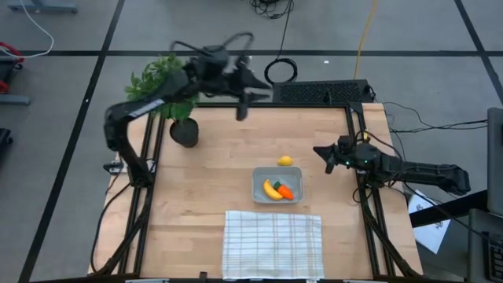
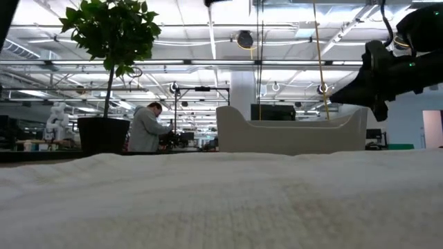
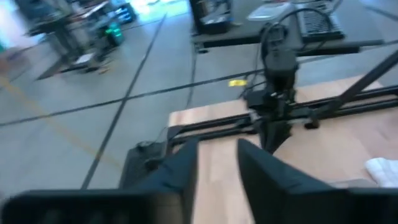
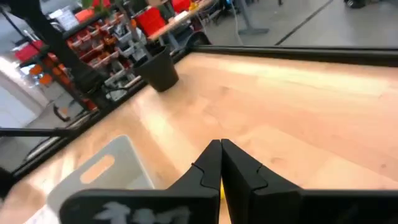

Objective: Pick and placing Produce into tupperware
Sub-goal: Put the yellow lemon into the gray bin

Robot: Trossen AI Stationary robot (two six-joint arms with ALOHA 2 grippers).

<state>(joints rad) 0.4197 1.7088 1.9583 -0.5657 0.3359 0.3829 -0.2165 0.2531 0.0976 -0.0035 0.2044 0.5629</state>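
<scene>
The tupperware [image 1: 277,174] stands mid-table, just beyond the white checked cloth [image 1: 273,244]. Of the produce, the yellow banana [image 1: 270,190] and the orange carrot [image 1: 285,191] lie inside it. The lemon [image 1: 285,161] rests on the wood beside its far wall. My left gripper [image 1: 242,104] is raised high over the table's far edge, blurred, and it touches nothing. In the left wrist view its fingers [image 3: 186,171] stand a little apart with nothing between them. My right gripper [image 1: 322,151] is moving, shut, at the table's right edge, clear of the lemon.
A potted plant [image 1: 169,86] in a black pot [image 1: 185,131] stands at the far left of the table. A dark keyboard-like block [image 1: 322,92] lies beyond the far edge. Bare wood lies left of the tupperware. The cloth [image 2: 208,200] fills the low view's foreground.
</scene>
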